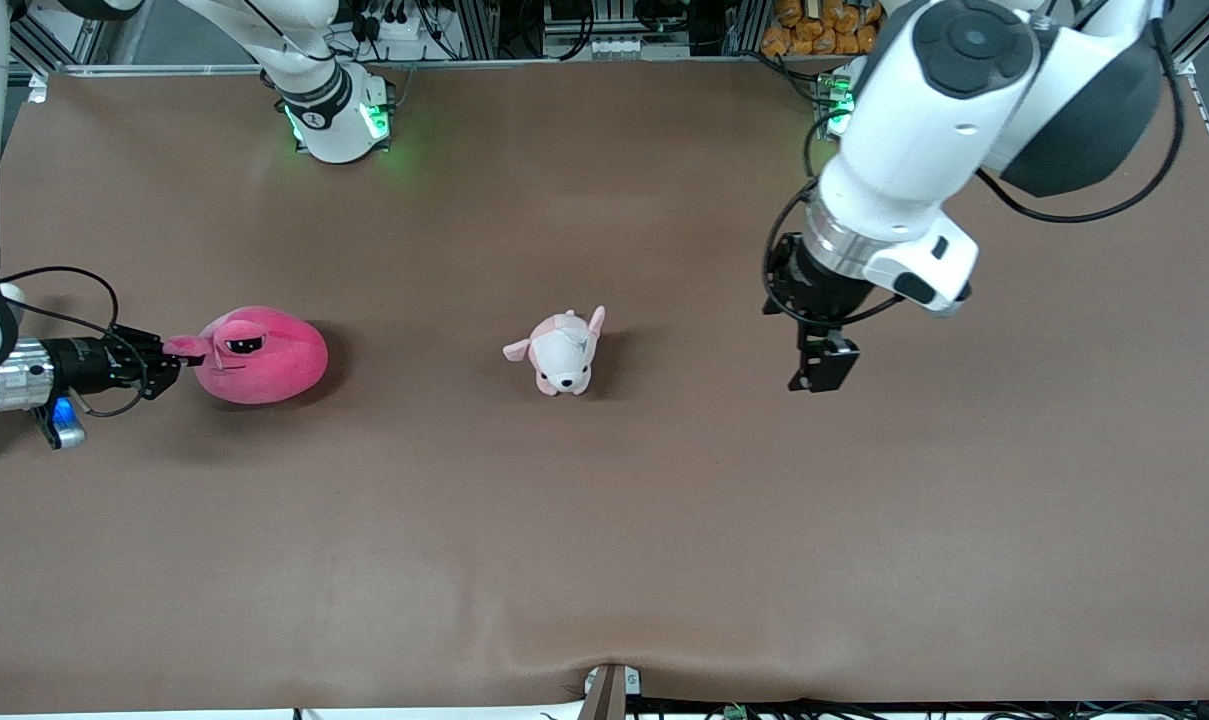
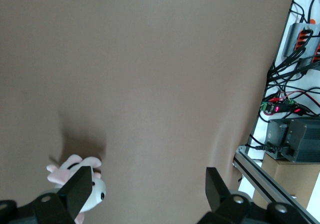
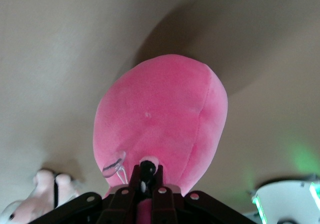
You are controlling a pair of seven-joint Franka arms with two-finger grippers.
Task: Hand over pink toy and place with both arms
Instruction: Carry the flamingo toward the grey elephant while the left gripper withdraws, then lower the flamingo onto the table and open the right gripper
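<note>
Pink toy (image 1: 264, 356) snout pinched between right gripper (image 1: 171, 362) fingers (image 3: 145, 196)

White arms (image 1: 924, 110), seemingly black fingers (image 2: 80, 186)

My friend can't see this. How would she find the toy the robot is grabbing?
Look on the brown table, toward the right arm's end. The right gripper is shut on the snout of the pink toy, a round hot-pink plush with sleepy black eyes, much bigger than the pale puppy plush mid-table.

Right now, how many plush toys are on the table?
2. The pink toy lies toward the right arm's end, its snout pinched by the right gripper. The small puppy plush sits mid-table. None appears hidden.
</note>
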